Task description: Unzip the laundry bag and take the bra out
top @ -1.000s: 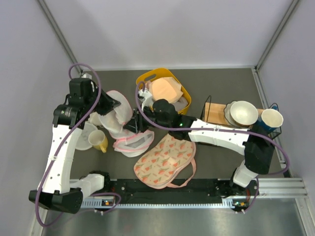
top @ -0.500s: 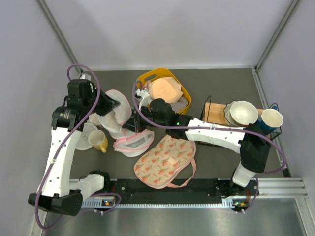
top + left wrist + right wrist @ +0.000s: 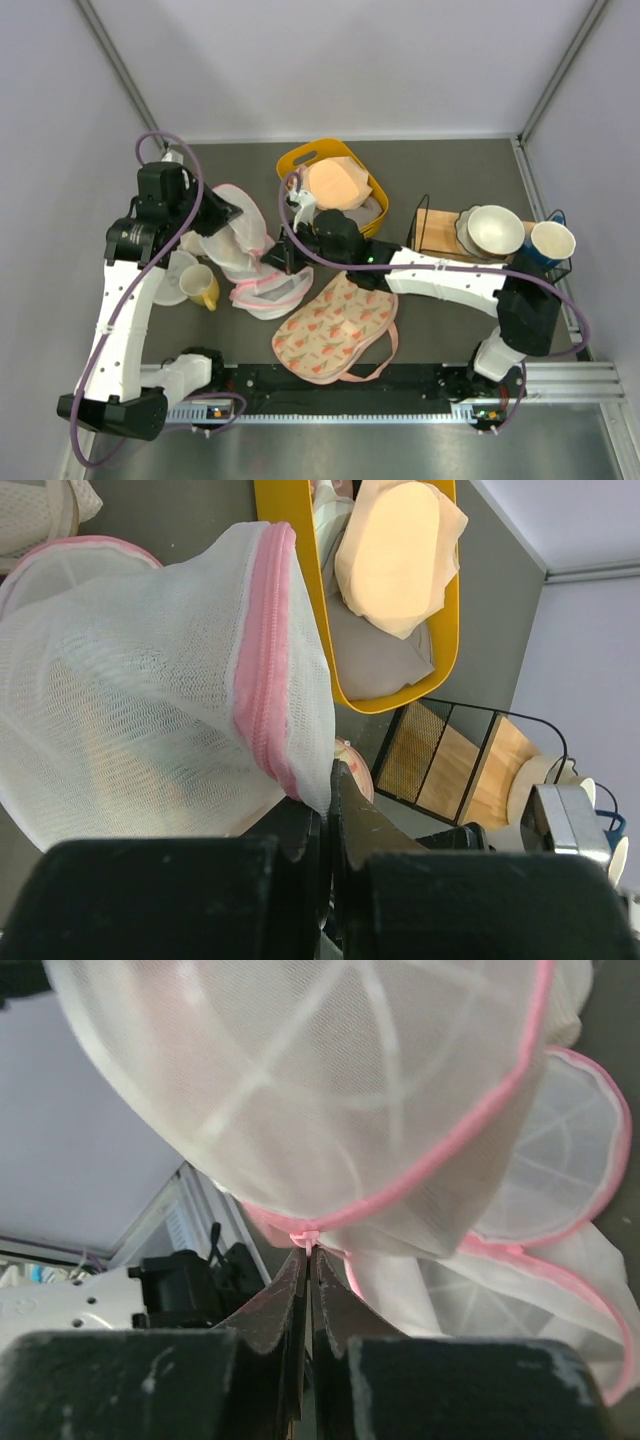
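The laundry bag [image 3: 243, 243], white mesh domes edged with a pink zipper, is held up left of centre. My left gripper [image 3: 226, 213] is shut on its mesh edge beside the pink zipper [image 3: 262, 660]; the pinch shows in the left wrist view [image 3: 330, 780]. My right gripper [image 3: 283, 256] is shut on the pink zipper pull [image 3: 306, 1234] under the dome [image 3: 330, 1070]. A second pink-edged mesh dome [image 3: 272, 291] lies lower, on the table. The burnt-orange bra is not visible; the mesh hides whatever is inside.
A yellow basket [image 3: 372, 192] behind holds a pale peach bra [image 3: 335, 183]. A cream pouch with red print [image 3: 335, 325] lies near the front. A yellow mug [image 3: 203, 287] and a white plate [image 3: 168, 285] are at the left. A wire rack [image 3: 430, 228] with bowls stands right.
My right arm has shifted slightly to the right and nearer, and its gripper has closed on the zipper pull. My left arm has hardly moved.
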